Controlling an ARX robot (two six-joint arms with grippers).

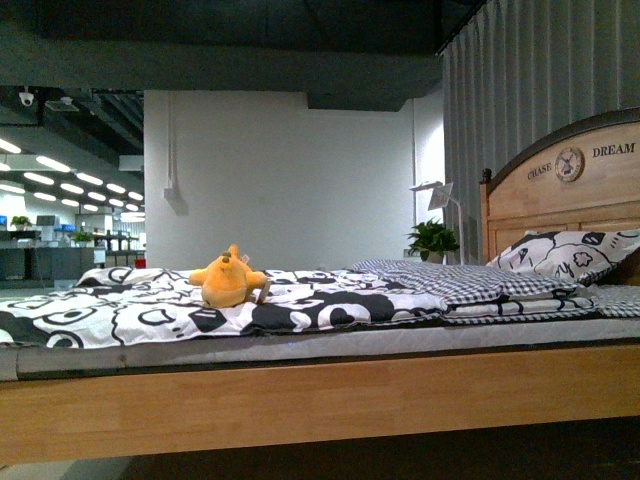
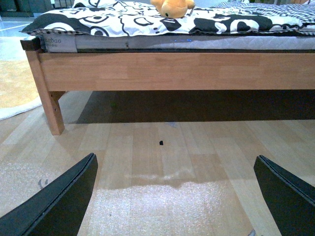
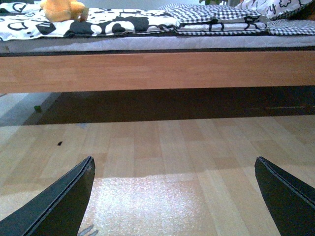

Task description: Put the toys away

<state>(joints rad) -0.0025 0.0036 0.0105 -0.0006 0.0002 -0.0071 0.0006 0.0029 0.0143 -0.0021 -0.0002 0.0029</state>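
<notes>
Black left claw (image 2: pixel 175 156): released, jaws spread wide, nothing between them; it hangs low over the floor (image 2: pixel 147 142), facing the long side of the bed.
Black right claw (image 3: pixel 174 158): likewise released and empty, low over the same floor, well apart from anything it could grasp.
Floor: pale wood boards, with a small dark speck (image 2: pixel 161 143) lying in front of the bed.
Bed (image 1: pixel 320 400): light wooden side rail under a mattress; a black-and-white quilt (image 1: pixel 120 320) covers the near end, with a checked blanket (image 1: pixel 430 282) beyond it and a pillow (image 1: pixel 570 255) by the headboard (image 1: pixel 565 190).
Toy, place: the plush toy (image 1: pixel 230 280) sits on the quilt, back from the bed's edge, well above and beyond both claws; in the front view it is left of centre.
Toy, look: orange-yellow and rounded, with stubby limbs and a small tuft or ears on top; it looks soft, so it should squash under a grip. A pale tag seems to hang at its side, too small to be sure.
Step in hand: judged as the very start, the approach; the toy is not yet touched.
Next move: one arm must rise above the rail and reach across the quilt; the left looks nearer. Close on the body, not on the quilt beneath.
Destination: no box or basket shows in any view.
</notes>
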